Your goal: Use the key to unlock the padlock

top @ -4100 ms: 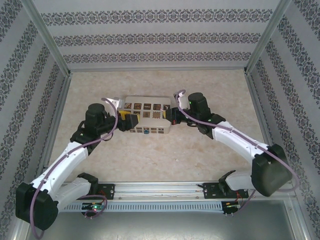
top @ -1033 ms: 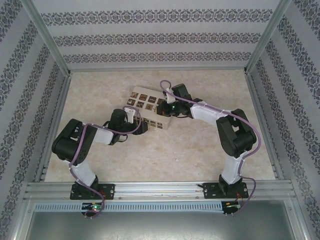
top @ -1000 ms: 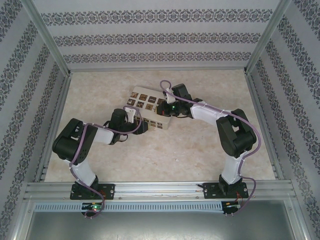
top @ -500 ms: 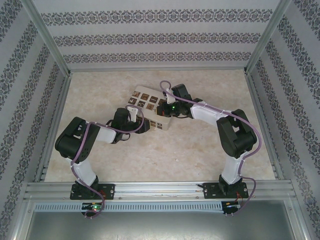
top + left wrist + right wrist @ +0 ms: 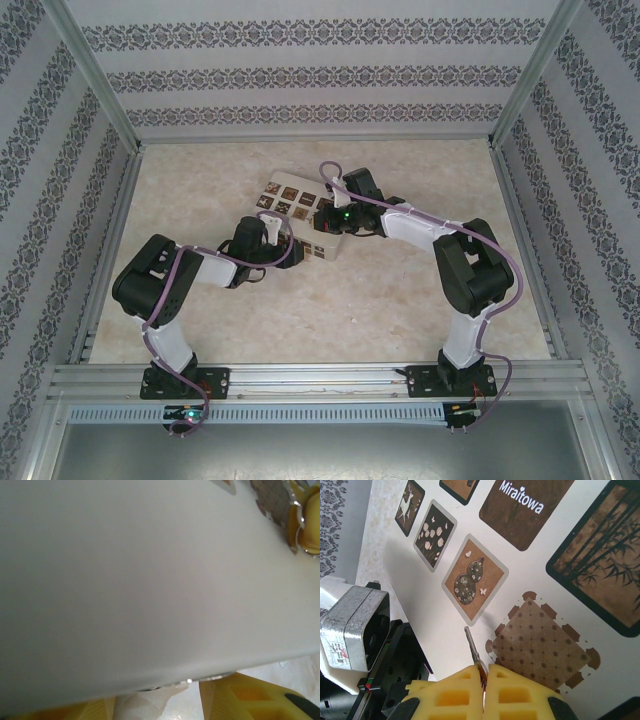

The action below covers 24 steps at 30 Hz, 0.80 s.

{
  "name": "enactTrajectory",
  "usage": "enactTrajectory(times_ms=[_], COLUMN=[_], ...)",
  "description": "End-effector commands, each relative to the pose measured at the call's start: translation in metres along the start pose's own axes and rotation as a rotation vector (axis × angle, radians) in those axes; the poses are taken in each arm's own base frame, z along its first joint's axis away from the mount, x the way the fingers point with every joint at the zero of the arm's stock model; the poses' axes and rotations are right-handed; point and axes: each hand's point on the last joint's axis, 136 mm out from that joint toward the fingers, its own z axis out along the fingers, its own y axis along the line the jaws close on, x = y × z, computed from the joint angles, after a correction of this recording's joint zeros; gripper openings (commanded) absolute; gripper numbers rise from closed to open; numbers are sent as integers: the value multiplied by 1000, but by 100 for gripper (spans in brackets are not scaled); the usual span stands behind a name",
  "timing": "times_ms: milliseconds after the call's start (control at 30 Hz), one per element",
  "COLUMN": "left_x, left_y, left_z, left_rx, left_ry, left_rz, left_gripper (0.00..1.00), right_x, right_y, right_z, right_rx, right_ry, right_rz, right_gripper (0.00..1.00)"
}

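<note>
The step in hand appears to be carrying the key to the lock, with insertion not yet begun. The right hand (image 5: 483,672) is pinched tight on the key (image 5: 471,646). Its thin silvery blade sticks up and slightly left from between the yellow fingertips, low in the middle of the right wrist view. There the blade lies just over the lid of the white box (image 5: 293,203), between the gourd-printed square and the dotted diamond; whether it touches the lid I cannot tell. In the top view the box lies skewed on the counter (image 5: 400,300) at mid-frame, with the right hand over its right part and the left hand (image 5: 157,695) at its lower left edge. In the left wrist view that hand's yellow fingers stand apart along the bottom, a strip of counter showing between them. The box's plain white wall is very close above them, and I cannot tell whether they press on it. I cannot make out where the padlock sits, so the keyhole's direction is unknown from here. As I judge it, the next move calls for the left hand to steady the box or the lock. The right hand must then turn the blade in line with the keyway and ease it in straight, since so slight a key could slip or twist in the pinch if it meets the lock's face at an angle.
</note>
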Motion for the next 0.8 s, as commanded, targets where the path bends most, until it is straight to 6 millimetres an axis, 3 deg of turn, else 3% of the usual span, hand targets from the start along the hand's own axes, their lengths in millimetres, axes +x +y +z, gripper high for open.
enactTrajectory(times_ms=[0,500,767], left_x=[-15,-27,-31], left_y=[-3,1,-3], left_z=[5,10,8], left_rx=[-7,-29,-16], left_ry=[-56,-91,-100], left_rz=[-12,-102,-104], left_gripper=[46,37,29], right_x=[32,36,18], right_y=[-15,-12,9], right_z=[4,3,-11], right_rx=[68,61,24], right_ry=[87,92,30], right_rz=[34,25,-24], right_gripper=[0,0,0])
